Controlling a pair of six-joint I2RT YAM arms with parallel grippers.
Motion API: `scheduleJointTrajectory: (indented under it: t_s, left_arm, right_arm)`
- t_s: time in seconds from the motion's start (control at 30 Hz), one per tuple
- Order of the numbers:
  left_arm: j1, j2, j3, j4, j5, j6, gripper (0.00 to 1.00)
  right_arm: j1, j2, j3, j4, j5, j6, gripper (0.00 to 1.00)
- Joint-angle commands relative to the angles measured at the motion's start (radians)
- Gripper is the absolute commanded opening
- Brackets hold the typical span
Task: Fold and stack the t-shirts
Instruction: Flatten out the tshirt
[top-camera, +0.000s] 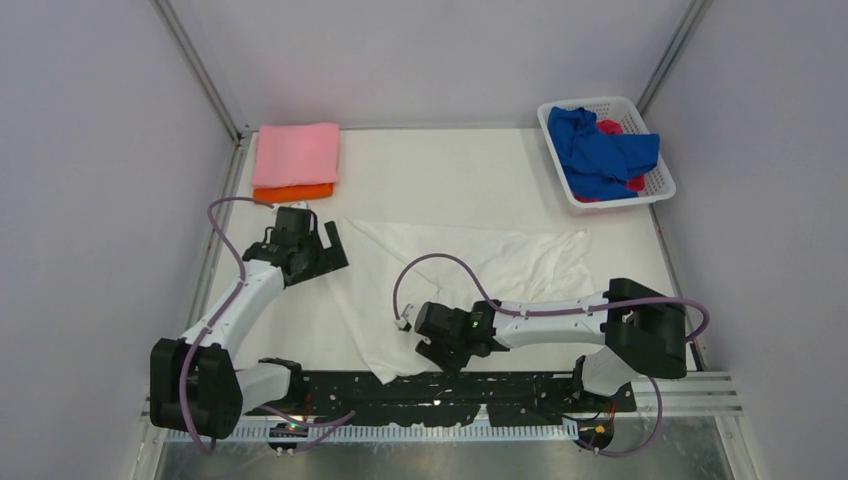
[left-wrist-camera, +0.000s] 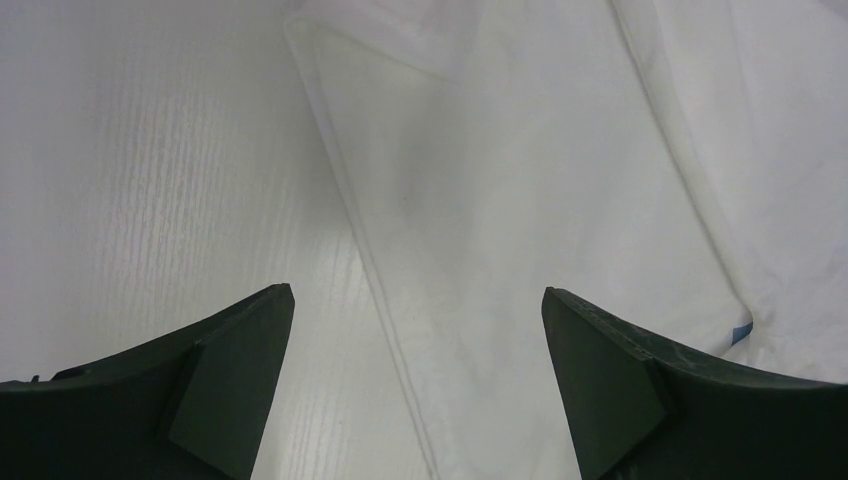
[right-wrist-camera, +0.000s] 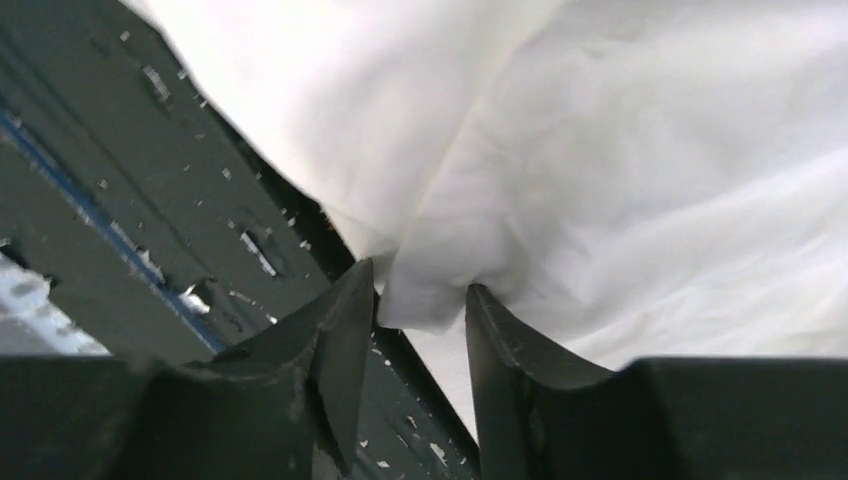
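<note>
two white-shelled arm links (top-camera: 240, 298), bulky black joint housings (top-camera: 648, 330), thin looping purple cables (top-camera: 437, 257), small green status light (top-camera: 472, 324), matte dark wedge-shaped fingers (left-wrist-camera: 225, 385)

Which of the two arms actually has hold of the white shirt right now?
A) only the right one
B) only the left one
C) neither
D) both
C: the right gripper is still closing around a bunch of the white shirt at its near edge, while the left gripper hangs wide open over the shirt's left edge with nothing clamped.
</note>
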Motion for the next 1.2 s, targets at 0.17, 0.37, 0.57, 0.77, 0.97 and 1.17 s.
scheduleJointTrajectory:
  t_s: [0.17,0.37,0.57,0.77,0.97,1.17]
  left_arm:
    - [-0.004,-0.012,0.015,0.029,-0.010,-0.006,1.00]
    - [-0.003,0.008,0.040,0.021,-0.017,-0.004,1.00]
    - [-0.004,0.071,0.088,0.019,-0.020,0.004,1.00]
    - [-0.003,0.211,0.182,0.008,-0.030,0.007,0.96]
    - [-0.003,0.348,0.282,-0.027,-0.042,0.012,0.68]
    - [-0.005,0.452,0.361,-0.051,-0.053,0.017,0.56]
  right_arm:
    - [0.001,-0.044,0.021,-0.043,0.204,0.085,0.22]
    - [-0.001,-0.140,0.055,-0.101,0.211,0.051,0.08]
    - [-0.115,-0.253,0.068,-0.108,0.221,0.045,0.05]
    - [-0.348,-0.334,0.068,0.018,0.207,0.068,0.05]
    - [-0.512,-0.316,0.089,0.072,0.172,0.076,0.05]
    - [-0.596,-0.298,0.090,0.096,0.129,0.052,0.05]
